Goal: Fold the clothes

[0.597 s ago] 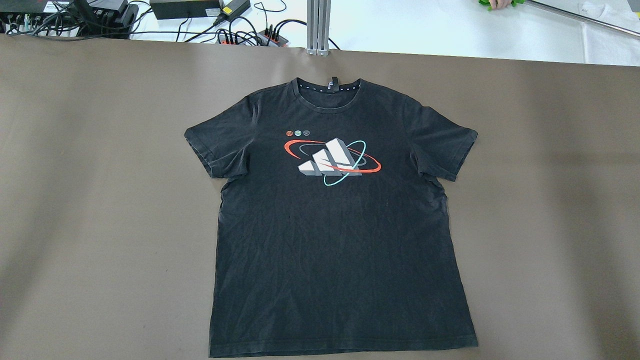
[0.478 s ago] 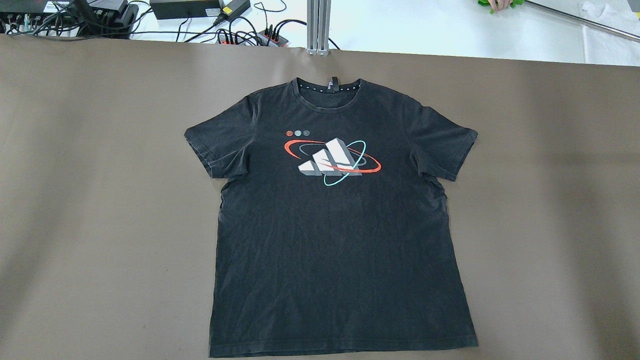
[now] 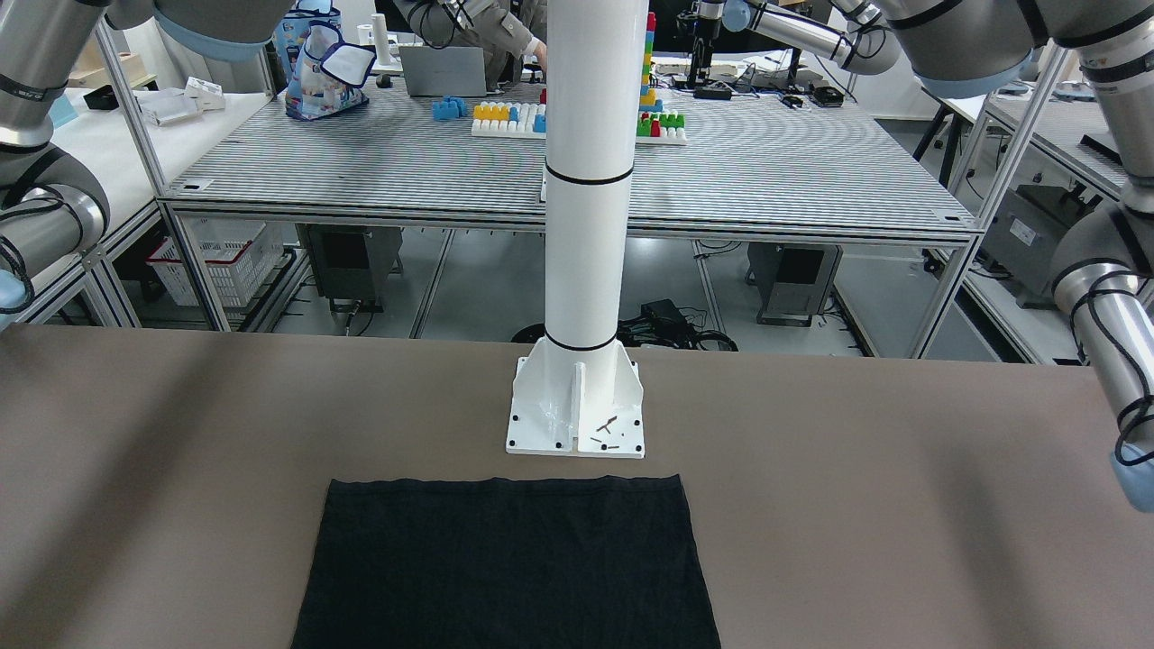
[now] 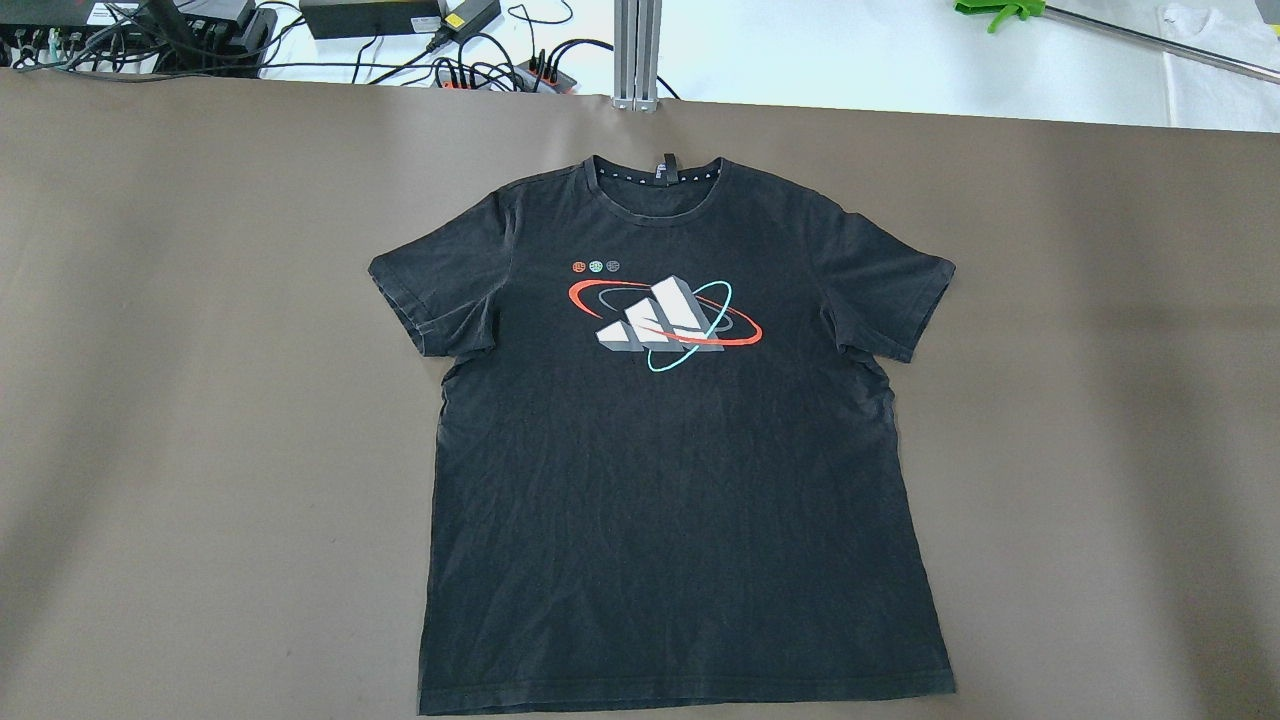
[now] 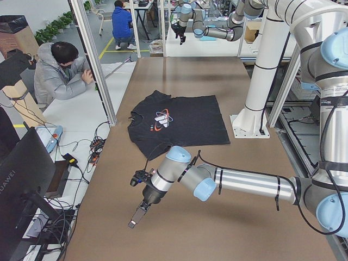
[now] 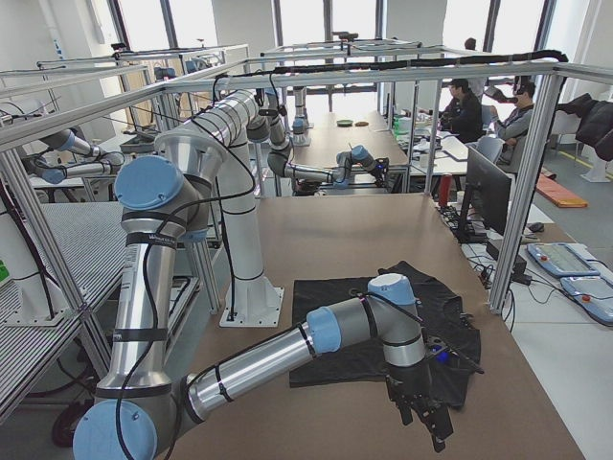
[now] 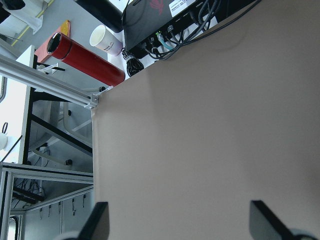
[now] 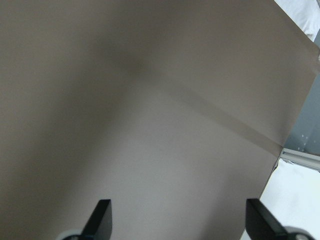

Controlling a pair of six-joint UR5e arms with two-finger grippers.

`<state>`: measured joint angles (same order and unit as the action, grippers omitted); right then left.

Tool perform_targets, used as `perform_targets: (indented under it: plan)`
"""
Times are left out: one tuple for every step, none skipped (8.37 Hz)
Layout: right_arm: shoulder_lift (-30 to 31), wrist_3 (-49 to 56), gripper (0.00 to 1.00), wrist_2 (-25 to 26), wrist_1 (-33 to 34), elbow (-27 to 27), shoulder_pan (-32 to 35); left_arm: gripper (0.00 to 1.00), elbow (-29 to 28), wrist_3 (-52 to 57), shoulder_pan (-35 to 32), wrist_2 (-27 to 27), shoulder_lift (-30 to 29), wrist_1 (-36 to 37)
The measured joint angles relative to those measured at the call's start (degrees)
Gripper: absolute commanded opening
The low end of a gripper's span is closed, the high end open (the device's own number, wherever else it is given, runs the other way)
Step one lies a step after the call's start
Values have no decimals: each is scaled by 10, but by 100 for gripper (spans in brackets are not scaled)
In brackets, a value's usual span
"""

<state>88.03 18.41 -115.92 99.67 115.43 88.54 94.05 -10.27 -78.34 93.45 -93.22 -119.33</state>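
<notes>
The clothes are one black T-shirt (image 4: 660, 450) with a grey, red and teal print on the chest. It lies flat and face up on the brown table, collar away from me. It also shows in the front-facing view (image 3: 505, 568), the left view (image 5: 174, 122) and the right view (image 6: 431, 287). My left gripper (image 7: 180, 222) is open and empty over bare table, off to the shirt's left (image 5: 136, 217). My right gripper (image 8: 180, 220) is open and empty over bare table on the shirt's right (image 6: 426, 417). Neither shows in the overhead view.
The white pole's base plate (image 3: 575, 406) stands just behind the shirt's hem. Cables and power strips (image 4: 480, 70) and an aluminium post (image 4: 637, 50) line the far edge. A red bottle (image 7: 85, 57) and a paper cup (image 7: 106, 40) lie beyond the table's corner. A person (image 5: 60, 70) sits by the far side.
The shirt has not moved. At the far right, beyond the table, a hand that held a green object has left the overhead view.
</notes>
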Motion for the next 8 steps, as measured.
perform_targets:
  plan:
    - [0, 0, 94, 1, 0, -3, 0, 100, 0, -1, 0, -2, 1, -1]
    - [-1, 1, 94, 1, 0, -6, 0, 100, 0, 2, -1, -5, 5, -2]
    - [-1, 2, 94, 2, 0, -8, 0, 100, 0, 15, -2, -7, 7, -2]
    - [-1, 2, 94, 7, 0, -10, 0, 100, -1, 36, -2, -7, 8, -3]
    - [-2, 3, 94, 15, -1, -14, 0, 100, -3, 51, -2, -6, 10, -4]
    - [-3, 3, 94, 21, -1, -16, -1, 100, -4, 57, -2, -4, 10, -4]
    - [-6, 3, 94, 25, -2, -19, -1, 100, -5, 61, -2, -4, 11, -4]
    - [-9, 3, 94, 28, -3, -25, -1, 100, -7, 61, -2, -4, 11, -3]
